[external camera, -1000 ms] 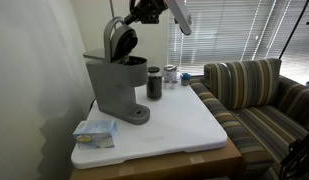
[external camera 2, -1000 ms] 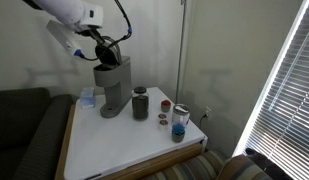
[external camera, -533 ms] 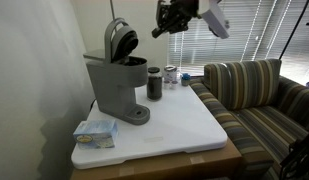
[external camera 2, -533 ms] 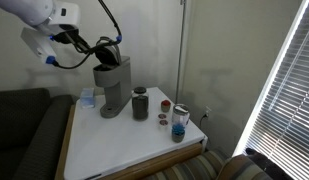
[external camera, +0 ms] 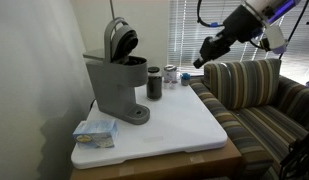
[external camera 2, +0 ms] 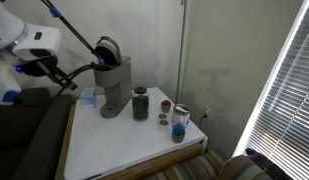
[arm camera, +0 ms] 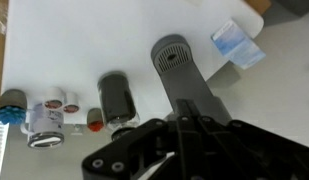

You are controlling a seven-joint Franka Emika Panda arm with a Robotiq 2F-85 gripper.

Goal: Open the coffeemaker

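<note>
The grey coffeemaker (external camera: 116, 88) stands at the back of the white table, its dark hinged lid (external camera: 119, 40) raised upright. It shows in both exterior views (external camera 2: 113, 88) and from above in the wrist view (arm camera: 180, 76). My gripper (external camera: 202, 60) hangs in the air well away from the machine, above the table's sofa-side edge, and touches nothing. It also shows in an exterior view (external camera 2: 66, 85). In the wrist view the fingers (arm camera: 189, 125) are pressed together with nothing between them.
A dark jar (external camera: 154, 83) stands beside the machine, with jars and cans (external camera: 171, 75) behind it. A blue-white packet (external camera: 94, 131) lies at the table's front corner. A striped sofa (external camera: 259, 100) borders the table, and a wall runs behind the machine.
The gripper has left the raised lid and swung far away from the coffeemaker, towards the sofa side. The lid stays up.
</note>
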